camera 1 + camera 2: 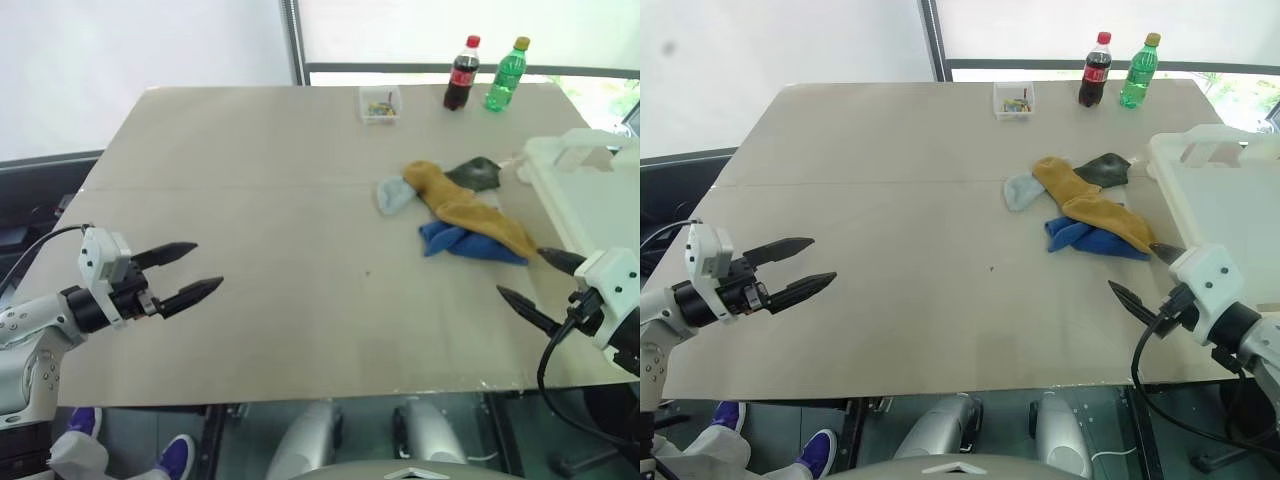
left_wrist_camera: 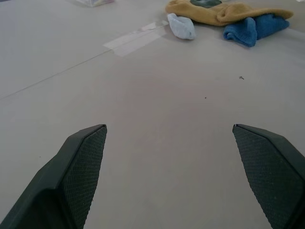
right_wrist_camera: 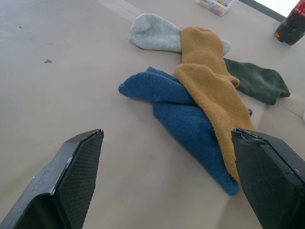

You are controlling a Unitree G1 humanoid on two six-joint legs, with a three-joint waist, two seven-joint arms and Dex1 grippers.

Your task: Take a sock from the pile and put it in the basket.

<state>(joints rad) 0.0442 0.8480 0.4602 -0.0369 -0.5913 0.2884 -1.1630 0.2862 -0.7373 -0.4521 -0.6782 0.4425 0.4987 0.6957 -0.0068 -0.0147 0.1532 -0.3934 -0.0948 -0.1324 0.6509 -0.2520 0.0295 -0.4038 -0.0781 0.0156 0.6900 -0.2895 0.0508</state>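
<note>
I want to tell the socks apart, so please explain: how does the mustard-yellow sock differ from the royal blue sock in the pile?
The mustard-yellow sock lies on top, crossing over the royal blue sock, which rests on the table beneath it. The yellow one is stretched out long; the blue one looks folded, in a bunch. The yellow one also overlaps the pale sock; the blue one lies apart from it. Both look like thick fabric, and no fingers touch either.

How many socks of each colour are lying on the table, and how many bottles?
Yellow socks: 1
Blue socks: 1, folded, as far as I can tell
Pale grey socks: 1
Dark green socks: 1
Bottles: 2, one cola, one green
Total: 6
</note>
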